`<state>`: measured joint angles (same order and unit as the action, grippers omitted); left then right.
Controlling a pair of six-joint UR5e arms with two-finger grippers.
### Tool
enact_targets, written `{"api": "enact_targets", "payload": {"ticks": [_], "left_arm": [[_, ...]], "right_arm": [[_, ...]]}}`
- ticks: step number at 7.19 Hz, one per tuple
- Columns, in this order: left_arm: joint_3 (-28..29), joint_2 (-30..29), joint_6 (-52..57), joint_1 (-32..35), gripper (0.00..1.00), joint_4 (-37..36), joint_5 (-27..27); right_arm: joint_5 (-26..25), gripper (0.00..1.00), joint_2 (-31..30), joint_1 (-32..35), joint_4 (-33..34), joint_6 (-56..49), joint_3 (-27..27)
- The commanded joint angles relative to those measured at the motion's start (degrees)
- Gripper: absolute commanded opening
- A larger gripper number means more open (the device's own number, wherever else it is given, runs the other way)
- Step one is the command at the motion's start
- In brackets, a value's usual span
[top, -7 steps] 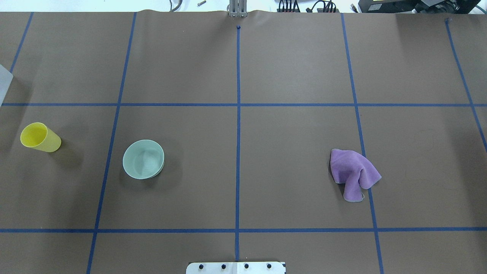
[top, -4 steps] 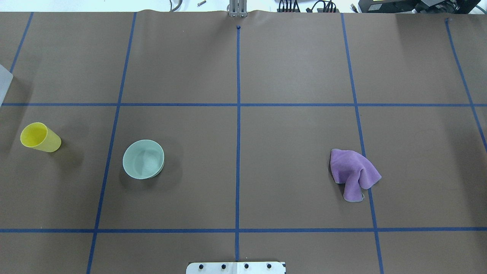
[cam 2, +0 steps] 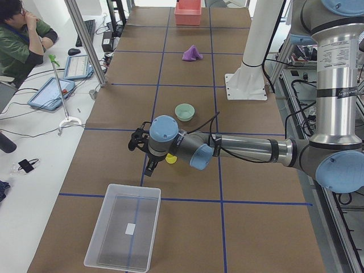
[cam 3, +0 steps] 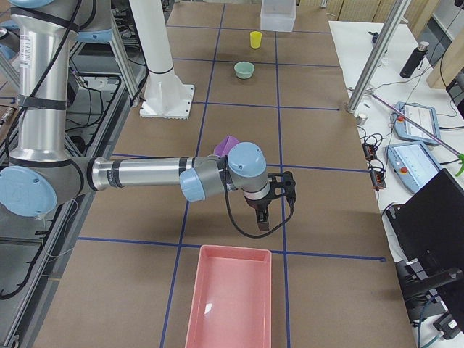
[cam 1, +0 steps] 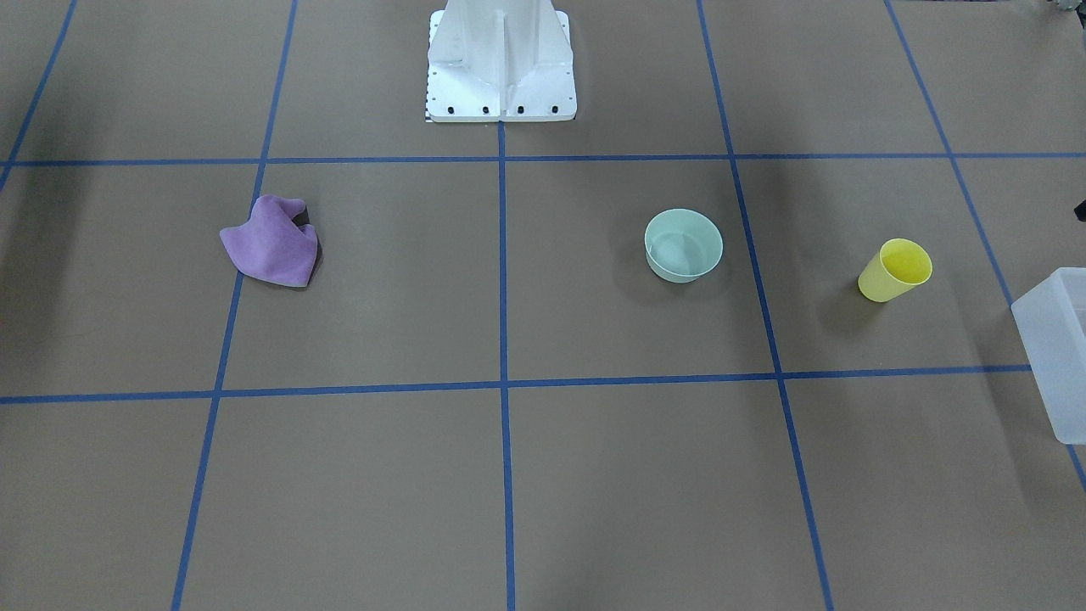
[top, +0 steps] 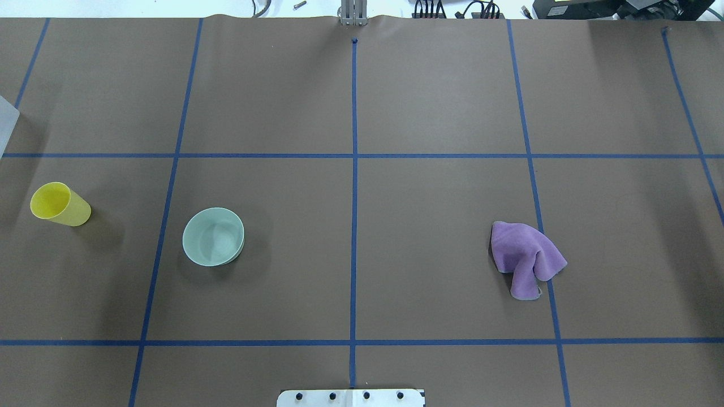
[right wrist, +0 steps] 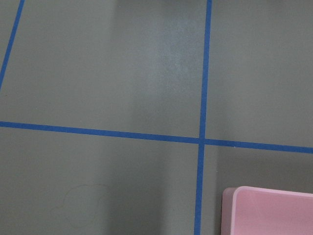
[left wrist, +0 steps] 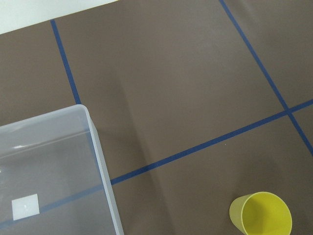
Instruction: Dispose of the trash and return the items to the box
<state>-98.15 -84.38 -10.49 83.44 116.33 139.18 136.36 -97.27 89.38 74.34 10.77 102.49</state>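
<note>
A yellow cup [top: 59,204] stands upright at the table's left, with a mint bowl [top: 213,236] to its right. A crumpled purple cloth [top: 526,257] lies on the right half. The frosted box [cam 2: 132,187] sits past the table's left end, and its corner shows at the overhead view's left edge [top: 7,121]. My left gripper [cam 2: 142,156] hovers between cup [cam 2: 170,160] and box; I cannot tell if it is open. My right gripper [cam 3: 275,206] hovers between the cloth [cam 3: 226,145] and a pink tray; I cannot tell its state.
A pink tray [cam 3: 228,304] lies past the table's right end, and its corner shows in the right wrist view [right wrist: 269,210]. The white robot base [cam 1: 501,64] stands at the table's near middle. A person sits at a side desk [cam 2: 23,40].
</note>
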Motion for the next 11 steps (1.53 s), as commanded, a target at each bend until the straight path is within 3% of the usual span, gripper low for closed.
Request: {"api": "enact_targets", "payload": {"ticks": [1, 4, 7, 8, 9, 10, 11], "left_arm": [[0.77, 0.97, -15.89, -10.01, 0.99, 6.51, -7.47], [2.0, 0.28, -20.79, -17.59, 0.97, 7.68, -12.26], [2.09, -1.13, -26.4, -22.95, 0.85, 10.58, -14.01], [2.43, -1.22, -26.34, -23.93, 0.6, 10.76, -14.02], [2.52, -1.22, -26.16, -23.94, 0.24, 10.76, -14.11], [2.61, -1.14, -25.9, -23.94, 0.0, 10.76, -14.2], [2.79, -1.13, -25.63, -24.03, 0.0, 10.76, -14.46]], "right_arm": [[-0.13, 1.0, -0.11, -0.7, -0.07, 0.13, 0.51], [-1.0, 1.0, -0.55, -0.78, -2.0, 0.3, -0.01], [-1.1, 1.0, -0.64, -0.79, -2.01, 0.39, -0.1], [-1.36, 1.0, -0.64, -0.79, -2.01, 0.39, -0.36], [-1.97, 1.0, -0.64, -0.87, -2.01, 0.48, -0.45], [-1.98, 1.0, -0.47, -0.87, -2.01, 0.39, -0.8], [-1.98, 1.0, -0.47, -1.05, -2.01, 0.48, -0.8]]}}
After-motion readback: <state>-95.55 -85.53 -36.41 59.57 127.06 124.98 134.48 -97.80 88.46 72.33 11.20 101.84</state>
